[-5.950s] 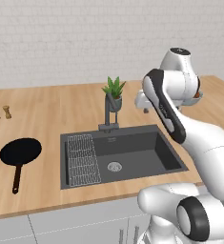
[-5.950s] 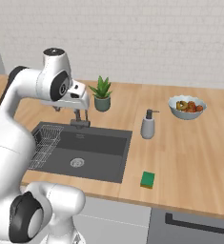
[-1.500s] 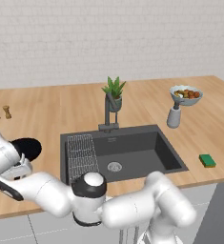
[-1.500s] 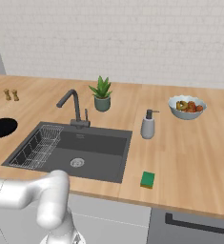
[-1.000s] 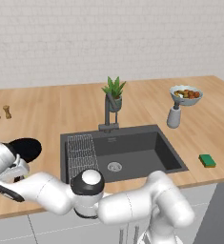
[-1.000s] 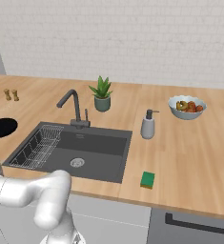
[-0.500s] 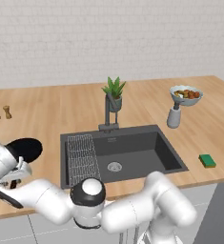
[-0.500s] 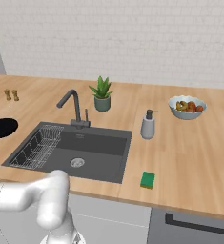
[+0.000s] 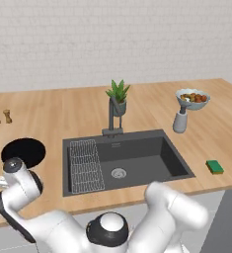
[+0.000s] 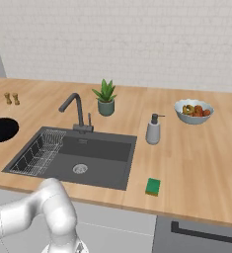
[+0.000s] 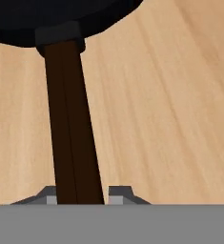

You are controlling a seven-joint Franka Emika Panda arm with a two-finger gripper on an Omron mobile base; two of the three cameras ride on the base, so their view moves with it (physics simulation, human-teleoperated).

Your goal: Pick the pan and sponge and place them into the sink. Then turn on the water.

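The black pan (image 9: 23, 150) is held just above the wooden counter left of the sink (image 9: 147, 158), also seen at the left edge of the right base view as the pan (image 10: 1, 129). In the hand view its dark brown handle (image 11: 73, 124) runs down from the pan body (image 11: 61, 19) into my gripper (image 11: 82, 194), whose two fingertips press against the handle's sides: it is shut on the handle. The green sponge (image 9: 215, 166) rests on the counter right of the sink, near the front edge (image 10: 153, 186). No water is in view at the faucet (image 9: 111, 116).
A wire rack (image 9: 85, 165) fills the sink's left side. Behind the sink stands a potted plant (image 9: 118, 99). A soap dispenser (image 9: 179, 121) and a fruit bowl (image 9: 192, 98) sit at the back right. Two small shakers (image 9: 1, 116) stand at the far left.
The jaws have closed in from wide apart onto the pan's handle. The arm has settled a little lower at the counter's left front. The pan has been lifted a little; the sponge has not moved.
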